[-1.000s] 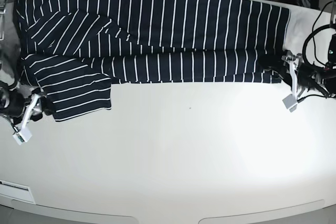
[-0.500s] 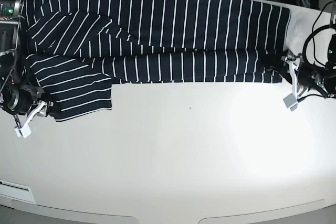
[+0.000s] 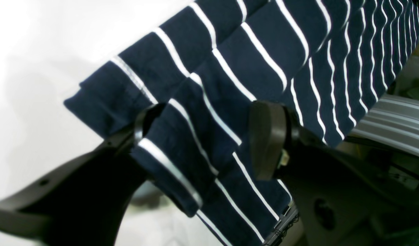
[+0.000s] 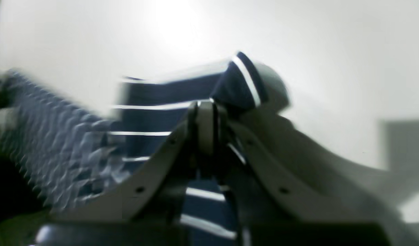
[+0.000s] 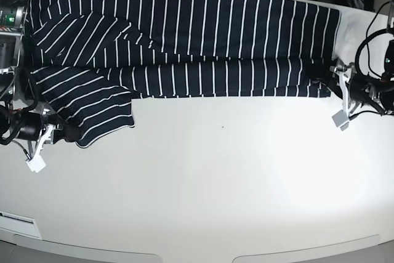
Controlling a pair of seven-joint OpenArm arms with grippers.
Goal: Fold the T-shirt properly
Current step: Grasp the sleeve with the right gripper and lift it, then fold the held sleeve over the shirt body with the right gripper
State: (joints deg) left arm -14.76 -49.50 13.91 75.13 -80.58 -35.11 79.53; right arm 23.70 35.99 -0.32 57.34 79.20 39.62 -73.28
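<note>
Judging from its drape and creasing, the T-shirt [image 5: 184,41] is taken to be soft, light and limp; it will sag from any single hold and slide easily over the smooth white worktop [image 5: 215,189]. Stiffness cannot be counted on, so hems and corners, where the cloth is doubled, are judged the best places to take hold, and two holds at opposite ends are likely needed for the fold to be kept straight.

The shirt is spread along the far side of the worktop in the base view, its near part already doubled into a long band, with one sleeve [image 5: 92,106] lying out toward the near left.

At the right end of that view, the left claw [image 5: 335,84] is seen at the corner of the folded band. In the left wrist view the left claw's jaws are held apart, with layered striped fabric [image 3: 202,136] passing between them: one finger [image 3: 141,124] is tucked under a raised fold and the other pad [image 3: 266,140] stands beside the cloth without pressing on it. Nothing is clamped there yet.

At the left end, the right claw [image 5: 58,133] is met at the sleeve's outer edge. In the right wrist view, which is blurred, its jaws are seen pressed together on a pinch of striped cloth [image 4: 240,80], bunched just beyond the fingertips, the rest trailing away below.
</note>
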